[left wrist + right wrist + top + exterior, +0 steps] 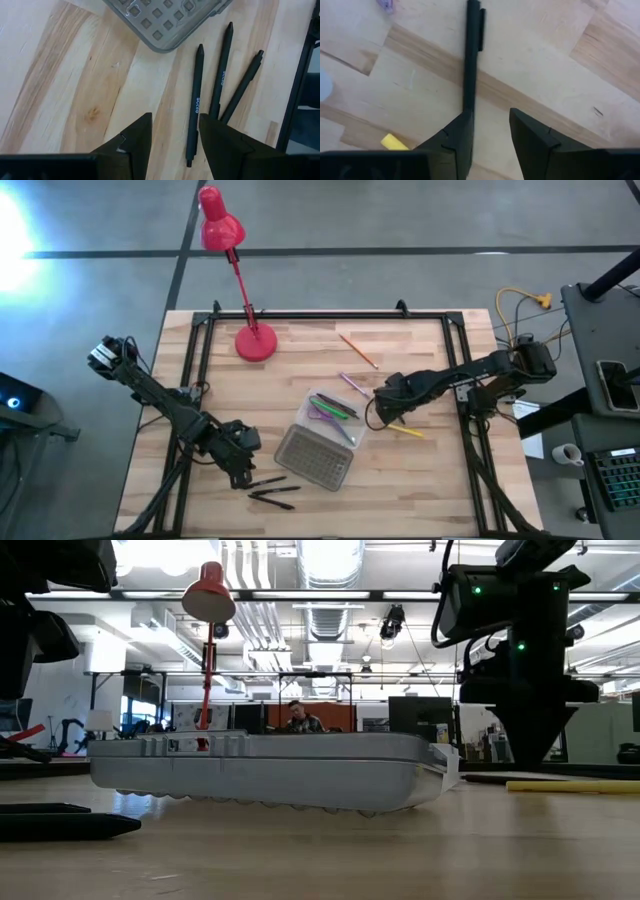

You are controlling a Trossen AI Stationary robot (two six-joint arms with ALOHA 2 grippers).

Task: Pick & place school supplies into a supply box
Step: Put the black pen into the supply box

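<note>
The supply box (pixel 322 438) lies open, its grey gridded lid (pixel 314 458) flat on the table and the tray (pixel 336 412) holding purple and green supplies. My left gripper (pixel 175 136) is open, low over three black pens (pixel 195 105); the end of one pen lies between its fingers. My right gripper (pixel 491 131) is open just right of the tray (pixel 385 402), and a black pen (pixel 471 55) runs out from one fingertip. A yellow pencil (pixel 406 431), a purple pencil (pixel 352 383) and an orange pencil (pixel 357 350) lie on the table. My right gripper has the near end of a black pen (pixel 468 102) right at one fingertip (pixel 462 127), the fingers lying along the pen. The pen lies flat on the table. Whether the finger touches it, I cannot tell.
A red desk lamp (pixel 255 342) stands at the far left of the table, its head (pixel 220 228) hanging beyond the far edge. A black frame (pixel 300 315) borders the table. Bare wood lies near the box lid (pixel 270 770) and left of the lamp.
</note>
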